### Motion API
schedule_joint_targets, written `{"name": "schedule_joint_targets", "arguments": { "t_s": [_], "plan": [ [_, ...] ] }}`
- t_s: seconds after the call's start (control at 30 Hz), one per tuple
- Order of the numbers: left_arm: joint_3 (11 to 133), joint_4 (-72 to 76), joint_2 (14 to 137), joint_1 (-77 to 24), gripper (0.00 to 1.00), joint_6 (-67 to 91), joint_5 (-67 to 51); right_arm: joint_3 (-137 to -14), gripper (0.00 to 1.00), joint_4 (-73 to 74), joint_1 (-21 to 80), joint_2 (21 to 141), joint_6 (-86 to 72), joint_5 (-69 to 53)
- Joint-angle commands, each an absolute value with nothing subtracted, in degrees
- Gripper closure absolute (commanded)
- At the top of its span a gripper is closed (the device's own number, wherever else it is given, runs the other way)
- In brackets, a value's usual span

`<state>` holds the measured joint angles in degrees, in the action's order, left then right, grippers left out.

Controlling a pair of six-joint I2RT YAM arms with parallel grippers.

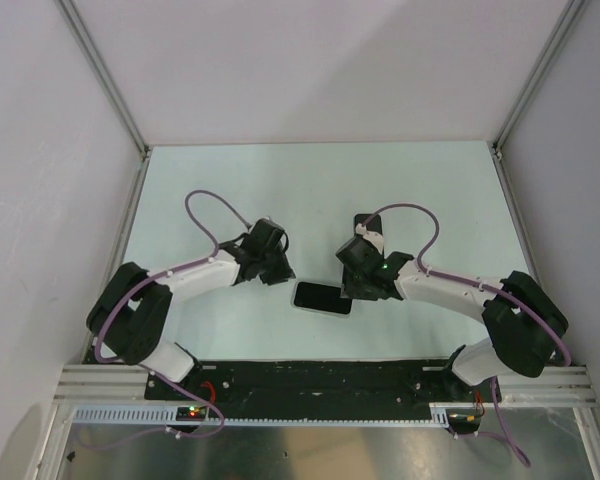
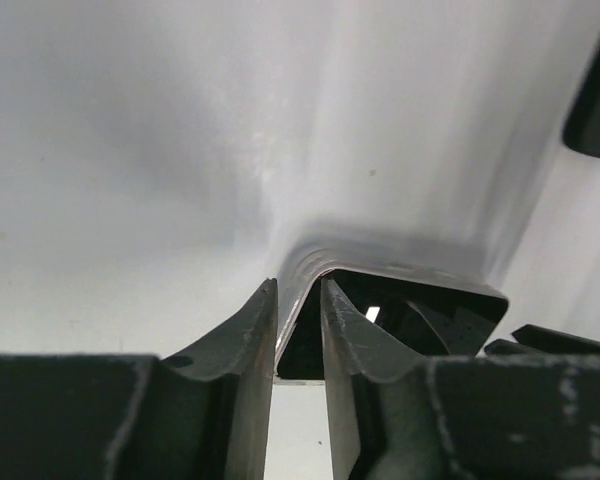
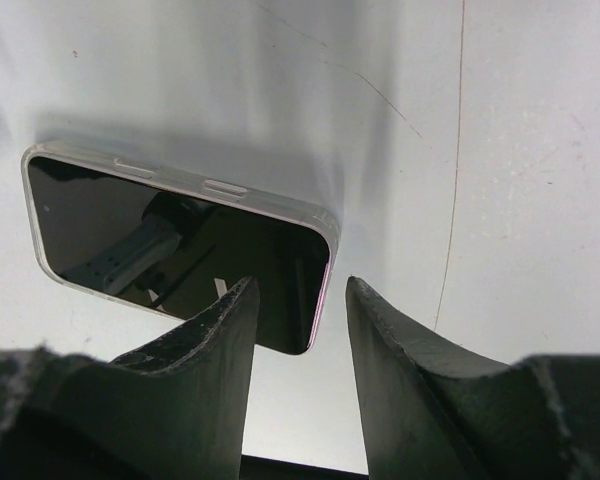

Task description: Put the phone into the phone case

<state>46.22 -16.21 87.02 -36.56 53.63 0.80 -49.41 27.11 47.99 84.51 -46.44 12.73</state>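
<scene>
1. The phone lies screen-up on the counter, between my two arms. The clear rim of the phone case runs around its edge. I judge the phone seated in the case, or nearly so.

2. My right gripper hangs over the corner of the phone nearest my right arm. Its jaws are parted and grasp nothing: one finger is over the glass, the other over bare counter. This placement allows pressing down on that end, or steadying it, without clamping.

3. My left gripper stands at the opposite end, jaws narrowly parted, at the case's clear corner lip. The pads do not pinch the lip, but I cannot tell whether they flank it or stop short of it. This placement suits working the lip over the phone's corner.

4. The lip looks rippled at that corner. Treat full seating there as unconfirmed.
</scene>
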Motion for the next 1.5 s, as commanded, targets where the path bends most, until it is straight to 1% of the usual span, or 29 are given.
{"name": "schedule_joint_targets", "arguments": {
  "t_s": [0.0,0.13,0.37,0.7,1.07,1.47],
  "plan": [
    [50.2,-16.7,88.3,-36.3,0.69,47.9,0.4,-48.7,0.55,24.9,47.7,84.4,-46.0,12.7],
    [51.8,-18.2,91.4,-36.3,0.67,45.2,-2.3,-48.7,0.56,24.5,47.6,84.9,-45.9,12.3],
    [52.6,-19.8,93.7,-36.3,0.67,41.8,-2.2,-48.6,0.58,24.3,47.5,85.0,-45.8,12.2],
    [53.0,-19.8,93.0,-36.4,0.65,40.4,-3.5,-48.6,0.59,23.5,47.5,86.3,-45.9,11.6],
    [53.3,-19.8,90.8,-36.5,0.57,40.0,-3.5,-48.6,0.59,23.4,47.6,86.7,-45.9,11.7],
    [54.8,-19.4,92.9,-37.1,0.56,39.2,-5.3,-48.6,0.59,22.8,47.5,87.1,-45.8,11.3]
  ]
}}
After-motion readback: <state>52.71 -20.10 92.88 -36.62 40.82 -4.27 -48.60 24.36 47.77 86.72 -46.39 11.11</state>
